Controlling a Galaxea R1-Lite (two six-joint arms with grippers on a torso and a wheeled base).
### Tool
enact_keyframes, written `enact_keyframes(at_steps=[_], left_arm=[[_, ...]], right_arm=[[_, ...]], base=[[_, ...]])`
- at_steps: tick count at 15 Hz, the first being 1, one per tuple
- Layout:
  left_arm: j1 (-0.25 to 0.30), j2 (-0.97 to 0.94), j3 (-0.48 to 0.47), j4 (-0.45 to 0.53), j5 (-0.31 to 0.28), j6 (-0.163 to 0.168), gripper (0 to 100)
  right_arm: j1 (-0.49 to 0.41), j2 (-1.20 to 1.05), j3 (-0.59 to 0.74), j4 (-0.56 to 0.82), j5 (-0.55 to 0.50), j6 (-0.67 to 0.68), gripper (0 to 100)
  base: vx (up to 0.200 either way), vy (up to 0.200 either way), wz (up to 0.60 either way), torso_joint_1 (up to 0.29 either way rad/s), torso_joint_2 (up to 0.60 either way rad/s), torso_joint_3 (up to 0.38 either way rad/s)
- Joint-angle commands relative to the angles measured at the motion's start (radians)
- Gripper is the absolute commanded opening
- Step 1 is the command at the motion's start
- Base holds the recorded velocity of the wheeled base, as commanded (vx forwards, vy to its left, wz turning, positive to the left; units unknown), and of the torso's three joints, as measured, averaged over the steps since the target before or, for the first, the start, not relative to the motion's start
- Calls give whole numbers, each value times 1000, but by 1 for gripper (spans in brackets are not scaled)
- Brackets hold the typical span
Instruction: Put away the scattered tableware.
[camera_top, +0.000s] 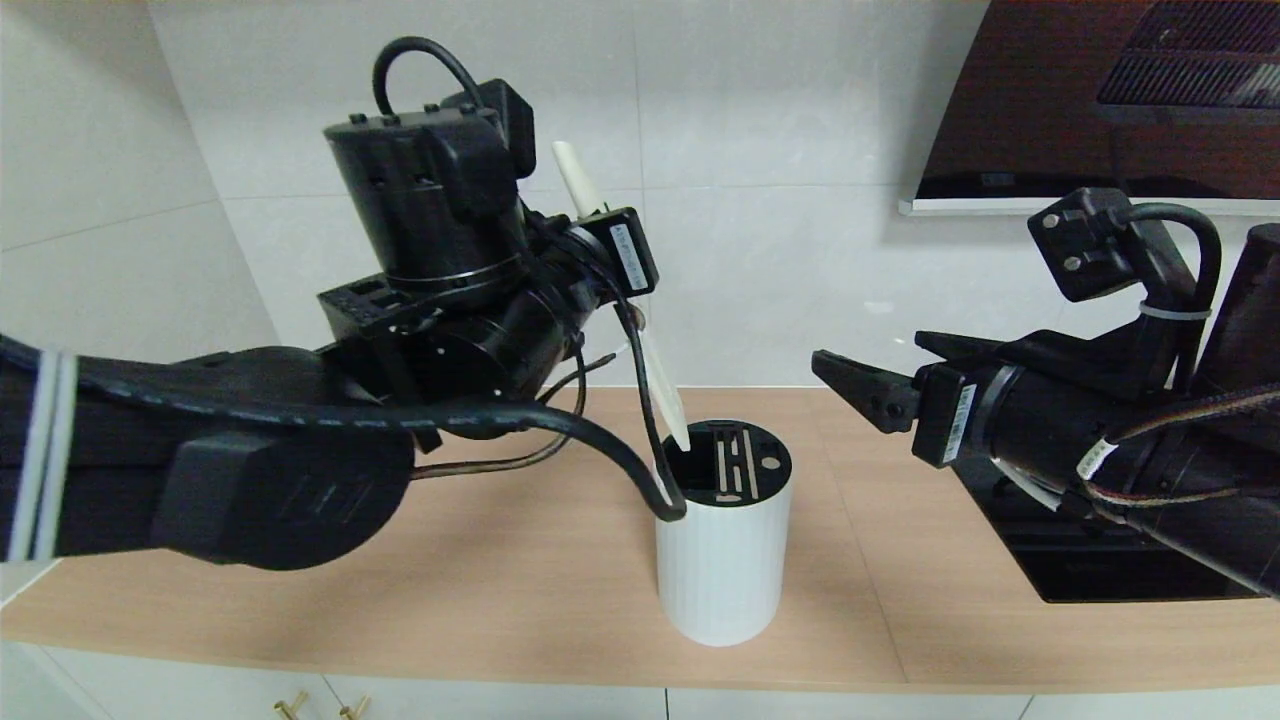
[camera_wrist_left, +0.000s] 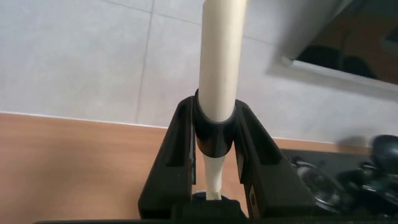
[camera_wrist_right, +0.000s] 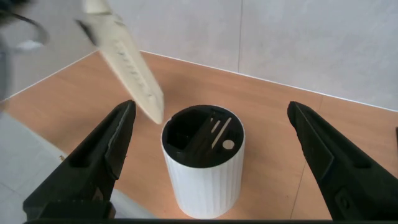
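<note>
Clamped in the left pincer (camera_top: 612, 262) is a cream-coloured knife (camera_top: 665, 390), gripped by its handle, with the butt of the handle left standing above the fingers (camera_wrist_left: 249, 146). The knife is held tilted, blade downward, and its tip is poised at the rim of a white cylindrical knife holder (camera_top: 722, 560), over the large opening in the holder's black slotted top. Whether the tip has passed inside the opening cannot be told. The holder is set upright on a wooden countertop (camera_top: 480, 590), near its front edge. The right pincer (camera_top: 865, 360) is held to the holder's right, above the counter and apart from it, with its jaws spread wide and nothing between them. A black cooktop (camera_top: 1080, 575) is set into the counter under the right arm, and a dark range hood (camera_top: 1100, 100) is mounted on the tiled wall (camera_top: 780, 150) behind.
</note>
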Motion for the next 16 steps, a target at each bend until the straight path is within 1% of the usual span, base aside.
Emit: enact_keyframes(at_steps=[1,2,4,6,8,13,16], left_arm=[[-9,67,13,-44,10,23,0],[-10,87,18,-80,12,42,0],[-29,131,22,-146,38,66,0],[-33,171,22,-195,56,94,0],[-39,194,22,-217,58,99,0],[-68,242,24,-229,70,99,0],[-82,283,26,-229,90,100,0]], right_arm=[[0,3,1,-1,0,0,100],[0,5,1,1,0,0,100],[-1,5,1,-1,0,-1,100],[0,5,3,1,0,-1,100],[0,6,3,1,0,-1,100],[0,12,6,-1,0,-1,100],[0,12,6,-1,0,-1,100]], base=[[0,0,0,0,0,0],[0,0,0,0,0,0],[0,0,0,0,0,0],[0,0,0,0,0,0],[0,0,0,0,0,0],[0,0,0,0,0,0],[0,0,0,0,0,0]])
